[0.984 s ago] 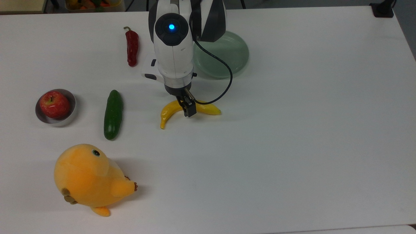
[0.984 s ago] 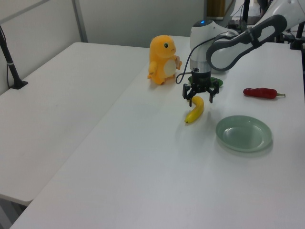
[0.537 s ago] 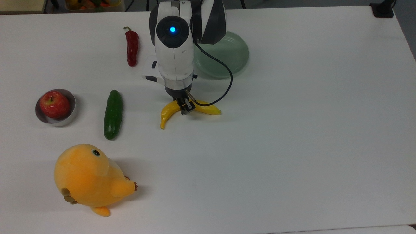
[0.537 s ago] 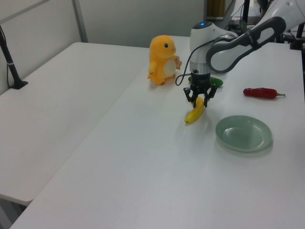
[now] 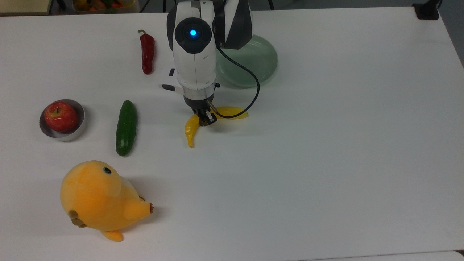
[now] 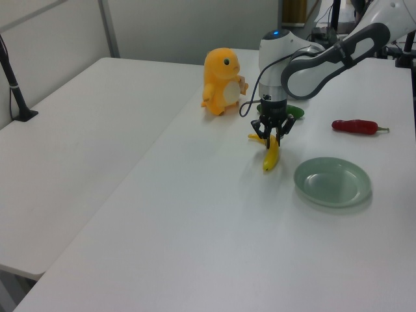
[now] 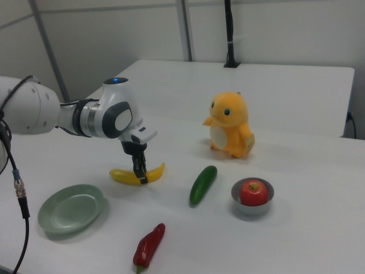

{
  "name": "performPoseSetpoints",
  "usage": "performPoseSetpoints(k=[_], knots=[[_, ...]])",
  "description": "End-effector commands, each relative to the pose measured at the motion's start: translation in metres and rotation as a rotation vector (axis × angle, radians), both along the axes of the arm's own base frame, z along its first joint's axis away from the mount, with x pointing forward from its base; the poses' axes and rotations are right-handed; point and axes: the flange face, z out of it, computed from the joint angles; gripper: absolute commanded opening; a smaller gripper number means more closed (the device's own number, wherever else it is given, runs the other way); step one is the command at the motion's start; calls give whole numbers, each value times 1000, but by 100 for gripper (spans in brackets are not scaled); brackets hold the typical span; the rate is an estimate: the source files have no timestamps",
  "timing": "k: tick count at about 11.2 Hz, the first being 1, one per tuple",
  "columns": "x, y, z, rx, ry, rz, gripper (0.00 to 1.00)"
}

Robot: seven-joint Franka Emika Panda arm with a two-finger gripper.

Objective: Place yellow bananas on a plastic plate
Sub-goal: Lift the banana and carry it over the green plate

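The tool [image 5: 203, 119] is pinched on the yellow banana [image 5: 194, 127] at mid-length — a balanced grip for carrying. The banana still rests on the worktop [image 5: 326, 145], near the pale green plastic plate [image 5: 261, 61], which holds nothing yet.

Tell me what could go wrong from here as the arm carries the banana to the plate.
1. The tool pinches the banana near its middle at a narrow spot; one end could droop, so it might swing or slip out.
2. The black cable loops right over the banana and could snag it.
3. The plate sits partly under the arm, so placing may be awkward.
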Motion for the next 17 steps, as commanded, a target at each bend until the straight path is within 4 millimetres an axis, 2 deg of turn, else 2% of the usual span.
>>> performPoseSetpoints(k=[1,3,7,8,10,11,14,16,17], knots=[[-2,-4,16,-17,-26,59,4],[-11,-7,60,-19,-18,68,3],[-43,1,141,-1,7,185,3],[-54,2,160,11,11,251,3],[-89,9,184,22,59,433,3],[-107,24,190,24,90,552,4],[-145,53,181,36,180,815,4],[-156,62,169,52,228,964,4],[-159,74,160,53,241,1006,5]])
